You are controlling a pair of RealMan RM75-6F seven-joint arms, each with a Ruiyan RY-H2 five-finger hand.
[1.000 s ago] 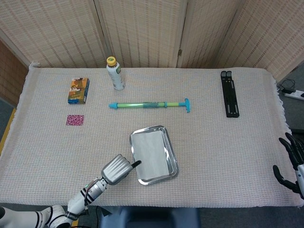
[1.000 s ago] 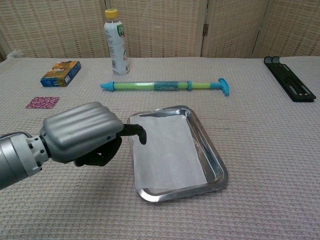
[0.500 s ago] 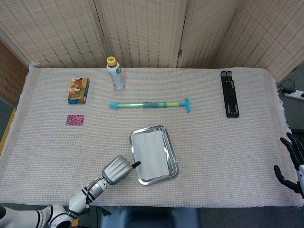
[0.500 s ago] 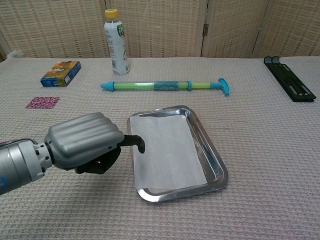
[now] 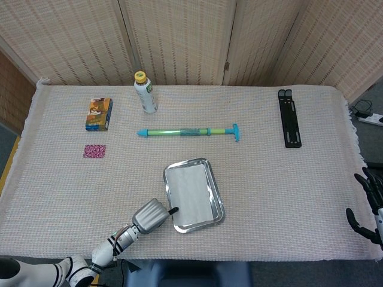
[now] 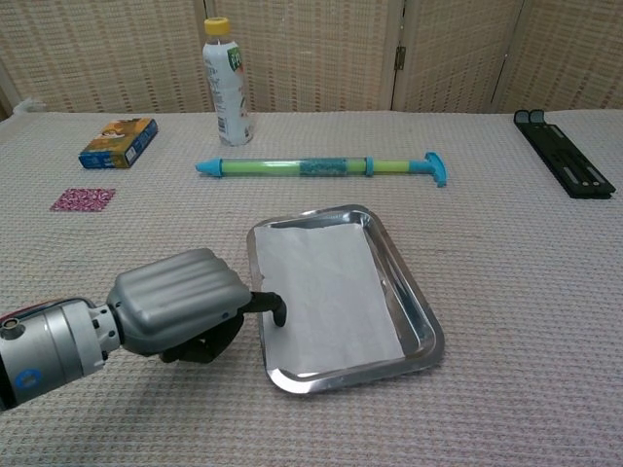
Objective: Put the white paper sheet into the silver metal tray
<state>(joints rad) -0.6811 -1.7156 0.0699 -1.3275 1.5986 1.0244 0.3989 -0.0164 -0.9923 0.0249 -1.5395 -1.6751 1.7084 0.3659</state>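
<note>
Since the white paper sheet lay flat inside the silver metal tray, the placing looked done. The left hand sat just beside the tray's near-left rim, fingers curled, grasping nothing; the right hand hung released, well apart from the tray.

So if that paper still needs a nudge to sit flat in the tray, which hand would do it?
Probably the left hand: it sits right beside the silver metal tray, a fingertip at the white paper sheet. The right hand is off at the table's right edge.
</note>
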